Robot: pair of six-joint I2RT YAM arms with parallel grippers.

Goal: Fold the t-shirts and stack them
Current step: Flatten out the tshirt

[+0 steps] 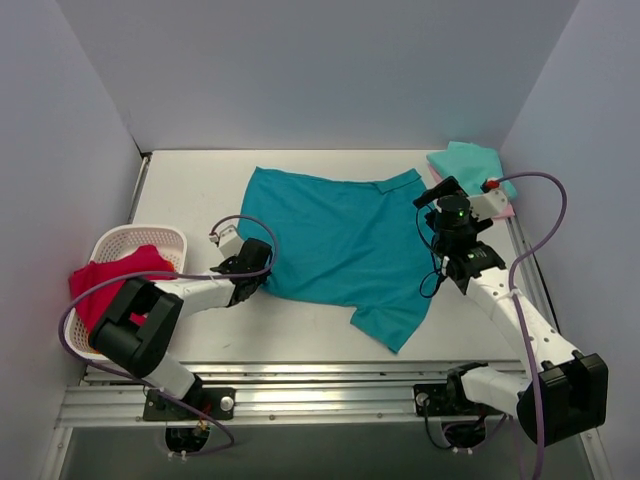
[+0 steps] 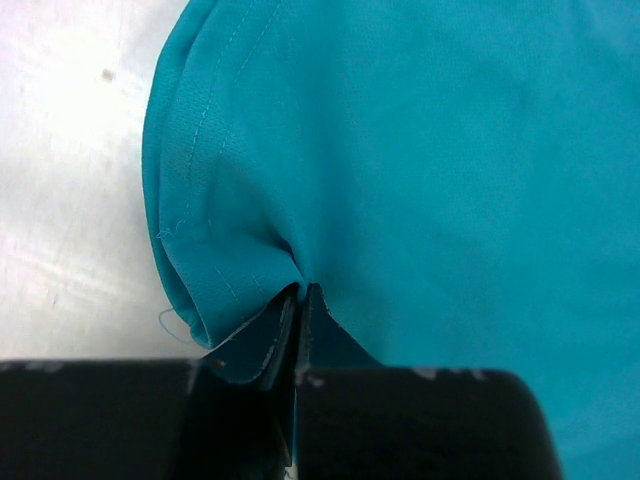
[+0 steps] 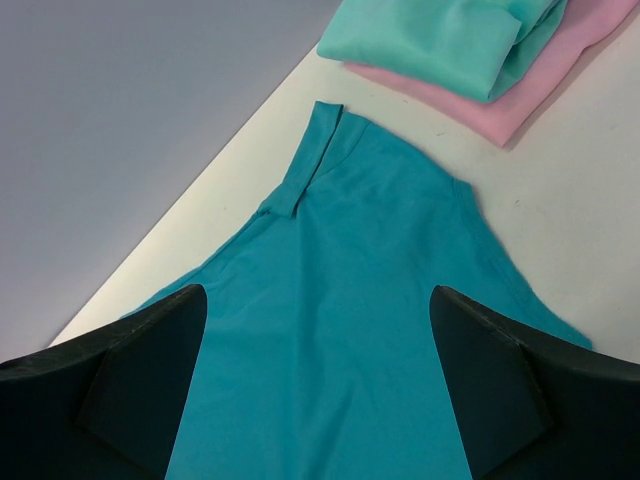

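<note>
The large teal-blue t-shirt [image 1: 340,245] lies spread flat in the middle of the table. My left gripper [image 1: 262,265] is shut on a pinched fold at the shirt's left edge; in the left wrist view the cloth [image 2: 400,160] bunches between the closed fingertips [image 2: 300,298]. My right gripper [image 1: 437,193] is open and empty, hovering over the shirt's right side near a sleeve [image 3: 300,180]; its fingers straddle flat cloth [image 3: 315,300]. The folded mint-green t-shirt [image 3: 440,40] lies on the folded pale pink one [image 3: 540,95] at the back right corner [image 1: 470,160].
A white lattice basket [image 1: 110,243] stands at the left edge with red cloth [image 1: 110,280] hanging out of it. Grey walls close in the table on the left, back and right. The metal rail with the arm bases runs along the near edge.
</note>
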